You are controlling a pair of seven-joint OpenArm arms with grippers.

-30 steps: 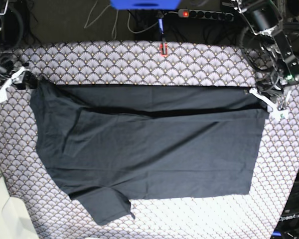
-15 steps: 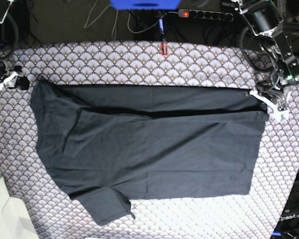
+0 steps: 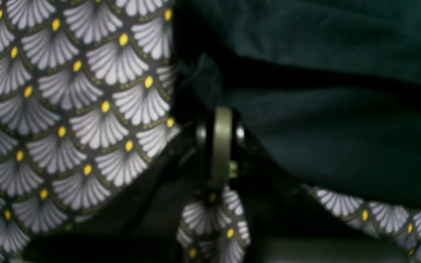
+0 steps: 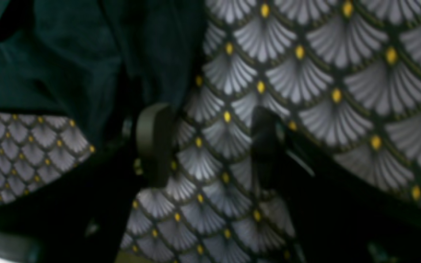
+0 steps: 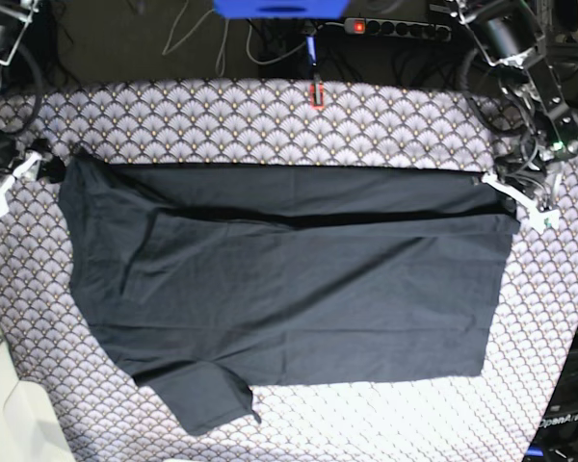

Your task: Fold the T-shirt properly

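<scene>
**Gripping one corner, robot stands over a half-folded T-shirt**

Pinching the dark fabric at the shirt's edge, the left gripper [image 3: 220, 120] has its jaws pressed together on the T-shirt [image 5: 289, 289], the cloth bunching up around them in the left wrist view. In the base view this gripper [image 5: 512, 197] sits at the garment's upper right corner, where the folded-over strip ends. The right gripper [image 4: 210, 142] has its jaws standing wide apart with nothing between them, only patterned cloth showing in the gap; one finger [image 4: 154, 142] lies just beside the shirt's edge, though the blurred picture does not show whether it touches the fabric. From above, the right gripper [image 5: 19, 173] is at the table's left side, just beside the shirt's upper left corner.

The T-shirt is spread flat across the middle of the table, lying sideways, with its top band folded down over the body along a long straight crease. One short sleeve [image 5: 207, 399] sticks out at the lower left; the hem end forms a straight edge at the right. The garment rests on a white-and-grey scallop-patterned tablecloth [image 5: 270, 120] dotted with small yellow marks, which covers the table on all sides of it. At the top of the base view are a small red-ended part, loose cables [image 5: 202, 29] and a blue object [image 5: 279, 8].
</scene>
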